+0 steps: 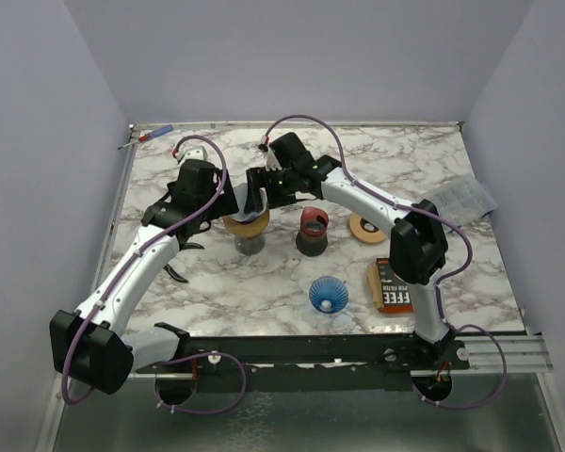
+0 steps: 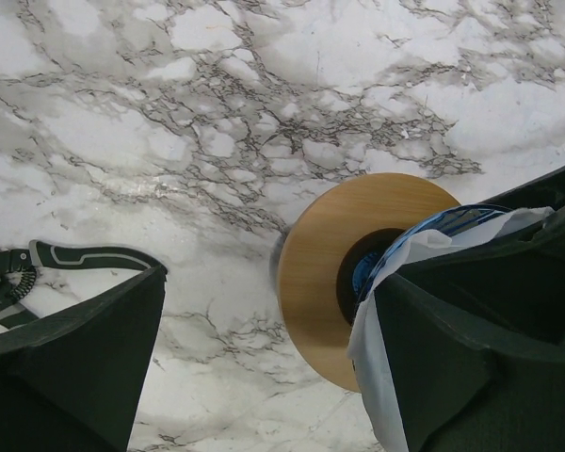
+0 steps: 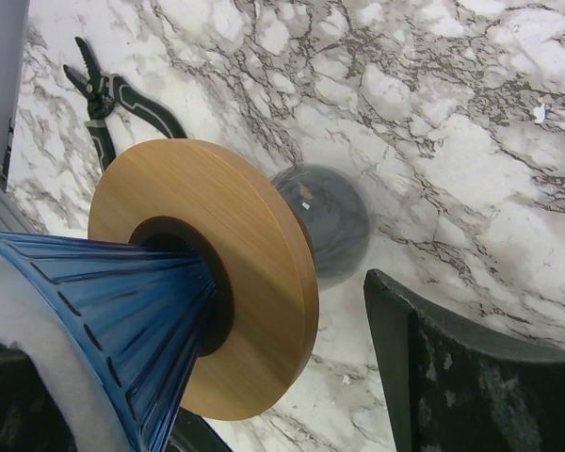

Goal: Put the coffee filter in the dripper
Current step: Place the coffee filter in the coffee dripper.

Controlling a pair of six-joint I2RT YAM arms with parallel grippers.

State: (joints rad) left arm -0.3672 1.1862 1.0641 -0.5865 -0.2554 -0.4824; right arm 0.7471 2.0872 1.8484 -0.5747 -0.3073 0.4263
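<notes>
**Filter in the dripper, both end effectors spread wide**

From overhead you see both arms meet at the dripper (image 1: 248, 224), centre-left of the frame, and you can make out the filter there. Your left wrist view shows it. The white coffee filter (image 2: 365, 344) sits in the dripper's mouth at lower right, its edge against one of the fingers (image 2: 471, 377). Your left end effector (image 2: 268, 282) is spread wide and grips nothing.

Only the right wrist view shows the dripper's ribbed blue side, its wooden collar (image 3: 217, 245) and the dark glass vessel (image 3: 330, 221) beneath. Your right end effector (image 3: 193, 339) straddles the dripper with jaws wide, the lower-right finger clear of the collar. Pliers (image 2: 85, 254) lie at the left in both wrist views.

The marble-patterned tabletop (image 1: 217, 292) also carries a second blue dripper (image 1: 328, 295), a loose wooden ring (image 1: 367, 227), a box (image 1: 392, 285) and a screwdriver (image 1: 149, 137) at upper left. Pale lilac walls (image 1: 311, 56) enclose it.
</notes>
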